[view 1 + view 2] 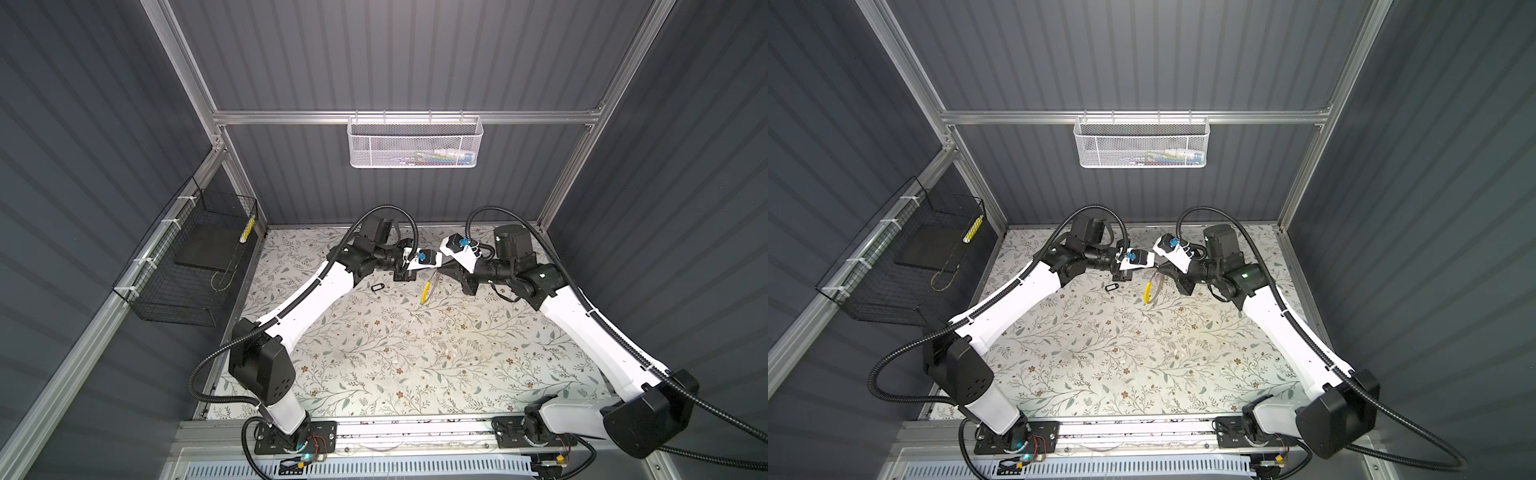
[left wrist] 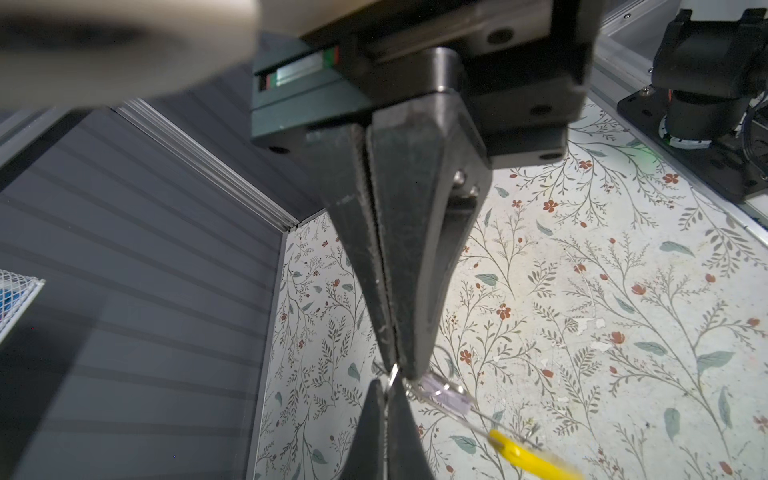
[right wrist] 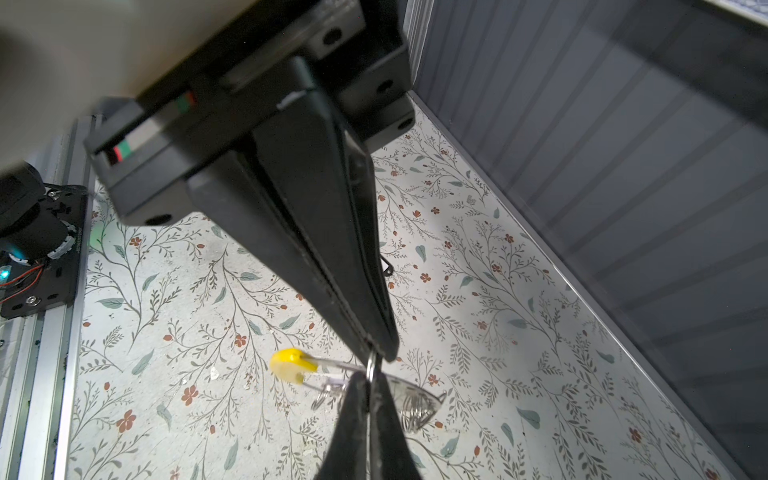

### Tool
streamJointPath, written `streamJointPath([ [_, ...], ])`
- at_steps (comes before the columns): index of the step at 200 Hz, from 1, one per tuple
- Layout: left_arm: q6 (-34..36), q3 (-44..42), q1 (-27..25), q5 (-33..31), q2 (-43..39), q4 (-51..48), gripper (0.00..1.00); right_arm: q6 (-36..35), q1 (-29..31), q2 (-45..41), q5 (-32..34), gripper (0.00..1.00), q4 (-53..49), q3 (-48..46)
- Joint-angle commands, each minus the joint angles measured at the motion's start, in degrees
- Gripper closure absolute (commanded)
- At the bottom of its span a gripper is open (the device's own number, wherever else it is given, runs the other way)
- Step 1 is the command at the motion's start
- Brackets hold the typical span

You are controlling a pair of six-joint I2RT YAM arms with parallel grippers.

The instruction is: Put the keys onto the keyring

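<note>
Lying flat on the floral table point(image 1: 374, 353), left of the middle, the black-rimmed tag point(image 1: 377, 287) sits apart from everything else. Just right of it the yellow tag point(image 1: 424, 295) dangles from the keyring point(image 3: 371, 368), a thin hoop seen nearly edge-on in both top views. Farther back the left gripper point(image 2: 394, 368) and right gripper point(image 3: 376, 353) meet tip to tip, each clamped tight on the hoop's wire. The key point(image 3: 415, 409) with its lilac tag point(image 2: 446, 394) hangs just beside those tips. A white mesh basket point(image 1: 413, 143) hangs on the back wall.
</note>
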Motion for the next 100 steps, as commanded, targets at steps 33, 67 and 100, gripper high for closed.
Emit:
streamJointPath([
  [33,-7.5,-2.3,0.7,5.2,-0.2,7.6,1.00,1.1,-0.7,-3.3,-0.4,0.78,7.6,-4.6],
  [67,-19.6,-7.5,3.5,13.2,-1.3,21.9,1.00,3.3,-2.5,-8.0,-1.8,0.73,16.8,-11.5],
  [100,-30.3,-12.9,5.2,18.8,-1.2,35.1,1.00,6.0,-3.8,-12.1,-3.2,0.71,24.9,-16.5],
])
